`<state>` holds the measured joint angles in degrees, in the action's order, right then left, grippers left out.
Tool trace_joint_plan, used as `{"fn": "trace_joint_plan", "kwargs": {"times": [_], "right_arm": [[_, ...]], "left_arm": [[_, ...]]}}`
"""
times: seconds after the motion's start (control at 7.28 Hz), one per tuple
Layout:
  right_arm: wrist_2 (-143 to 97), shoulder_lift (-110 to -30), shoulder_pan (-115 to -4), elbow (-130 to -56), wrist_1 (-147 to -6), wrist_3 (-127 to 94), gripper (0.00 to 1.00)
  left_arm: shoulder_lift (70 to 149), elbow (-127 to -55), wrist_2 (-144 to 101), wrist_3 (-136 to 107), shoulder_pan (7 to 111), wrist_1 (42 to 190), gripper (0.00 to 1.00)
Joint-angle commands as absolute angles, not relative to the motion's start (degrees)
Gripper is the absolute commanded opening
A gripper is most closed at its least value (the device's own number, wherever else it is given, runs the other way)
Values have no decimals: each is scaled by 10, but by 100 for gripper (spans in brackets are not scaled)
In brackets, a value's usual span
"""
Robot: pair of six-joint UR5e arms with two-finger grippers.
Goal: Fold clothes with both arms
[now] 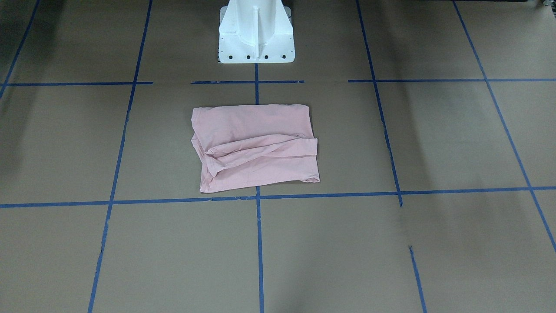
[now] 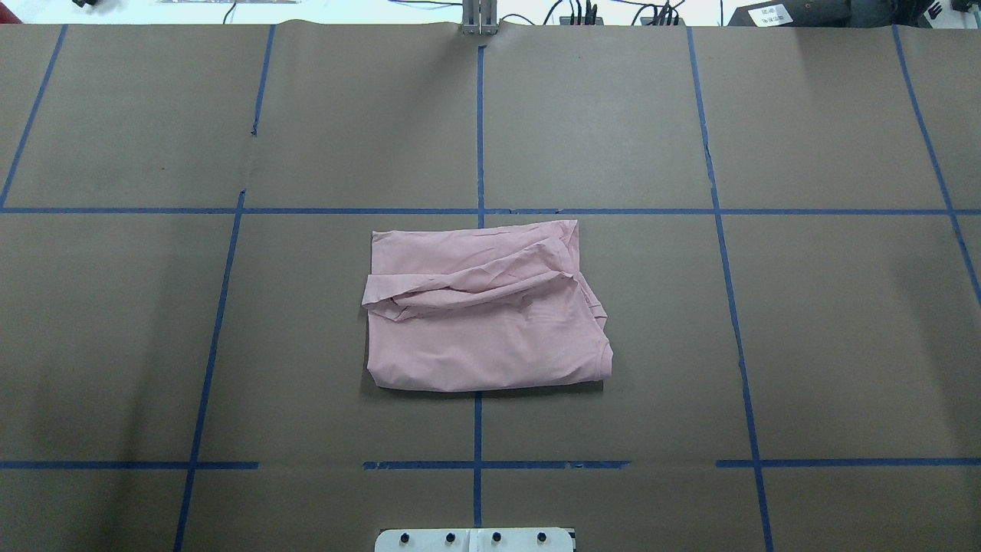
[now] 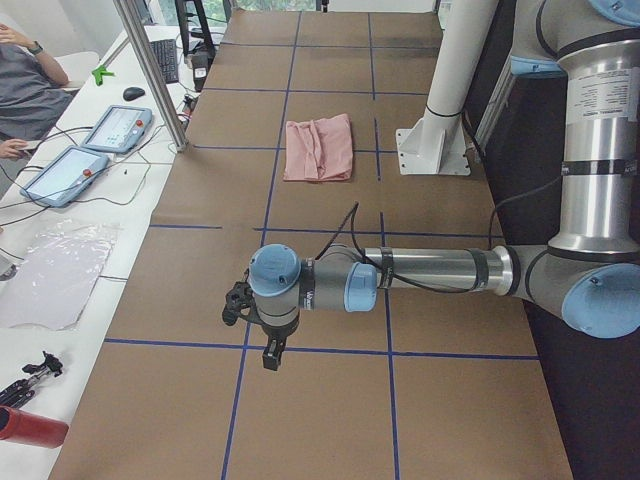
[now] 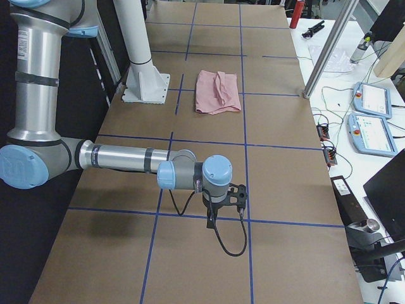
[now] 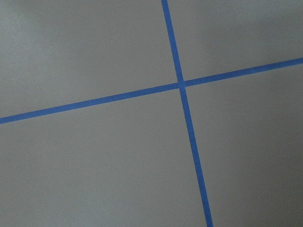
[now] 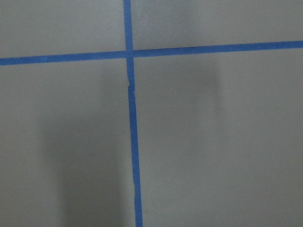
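On the table (image 2: 843, 337), centred: folded T-shirt (image 2: 490, 337), probably light and limp, best pinched at 3 and 9 o'clock edges; left gripper (image 3: 271, 356) and right gripper (image 4: 211, 220) apertures cannot be told.

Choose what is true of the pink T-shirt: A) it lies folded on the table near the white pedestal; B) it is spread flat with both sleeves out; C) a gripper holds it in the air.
A: the T-shirt lies as a folded bundle on the table, close to the white pedestal.
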<state>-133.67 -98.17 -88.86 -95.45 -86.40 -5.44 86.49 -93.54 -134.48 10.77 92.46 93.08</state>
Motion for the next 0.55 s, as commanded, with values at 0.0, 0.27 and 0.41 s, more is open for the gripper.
{"fn": "trace_joint_plan", "kwargs": {"times": [0.0, 0.27, 0.41], "right_arm": [[-1337, -982, -889, -954, -864, -54, 100], [-1336, -983, -889, -954, -864, -54, 100], [-1337, -983, -889, -949, -864, -55, 100]], "left_arm": [[865, -935, -1345, 108, 925, 931, 100], [865, -936, -1345, 107, 925, 931, 100], [865, -935, -1345, 108, 925, 931, 100]]}}
